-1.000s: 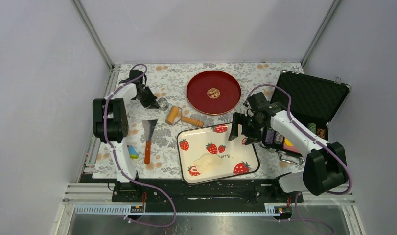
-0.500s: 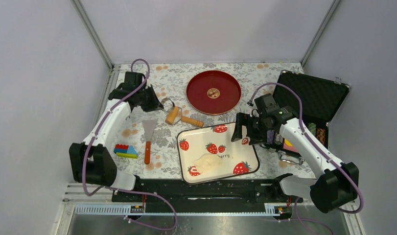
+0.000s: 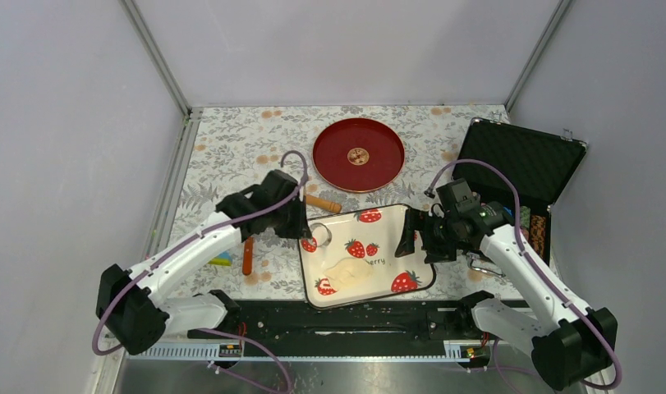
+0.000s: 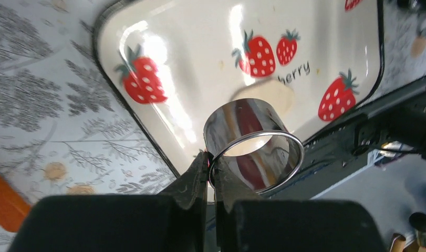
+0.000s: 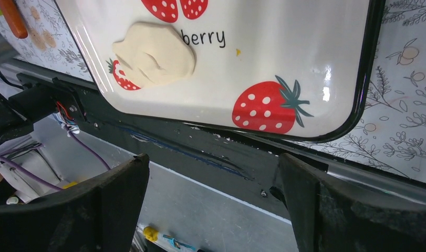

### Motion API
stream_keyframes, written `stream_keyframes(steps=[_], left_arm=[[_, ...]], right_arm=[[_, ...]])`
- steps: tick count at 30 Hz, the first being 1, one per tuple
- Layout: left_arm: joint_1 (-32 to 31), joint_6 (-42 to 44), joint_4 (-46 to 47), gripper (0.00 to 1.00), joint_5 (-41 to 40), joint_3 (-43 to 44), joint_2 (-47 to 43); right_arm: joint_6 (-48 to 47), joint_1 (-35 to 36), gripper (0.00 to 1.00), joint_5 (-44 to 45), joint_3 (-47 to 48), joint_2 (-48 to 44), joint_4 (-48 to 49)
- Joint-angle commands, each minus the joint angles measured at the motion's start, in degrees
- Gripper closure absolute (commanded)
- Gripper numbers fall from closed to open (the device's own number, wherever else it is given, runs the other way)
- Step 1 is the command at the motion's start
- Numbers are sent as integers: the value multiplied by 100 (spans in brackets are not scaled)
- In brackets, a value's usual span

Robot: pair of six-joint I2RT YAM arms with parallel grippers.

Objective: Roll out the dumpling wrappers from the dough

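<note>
Dough lies flattened on strawberry tray; nothing cut yet; left fingers clamp ring cutter above tray; right fingers spread wide, empty; all cutting remains.

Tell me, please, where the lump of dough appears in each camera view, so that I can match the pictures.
Top view: the dough is lower centre, on the near left part of the strawberry tray.
Left wrist: the dough is near the centre, partly hidden behind the metal ring.
Right wrist: the dough is upper left.
Shared landmark: the "berry" lettering printed beside it.
</note>
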Motion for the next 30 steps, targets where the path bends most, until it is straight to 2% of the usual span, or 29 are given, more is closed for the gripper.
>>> stream_keyframes(steps=[1, 7, 13, 18, 24, 30], left_arm=[[-668, -597, 511, 100, -473, -197, 33], [-1512, -1106, 752, 100, -691, 39, 824], [-1948, -1398, 782, 100, -834, 324, 1514], [-2018, -1545, 957, 100, -788, 278, 1725], [-2031, -1565, 1064, 100, -735, 263, 1906], [-2032, -1621, 1064, 100, -757, 183, 2035]], right_arm=[[148, -33, 1, -205, -95, -223, -128], [200, -34, 0, -209, -144, -275, -141], [181, -31, 1, -310, -139, -132, -134], [176, -31, 12, -709, -183, 75, 123], [464, -15, 30, -1347, -483, 488, 820], [567, 85, 33, -1453, -523, 809, 1129]])
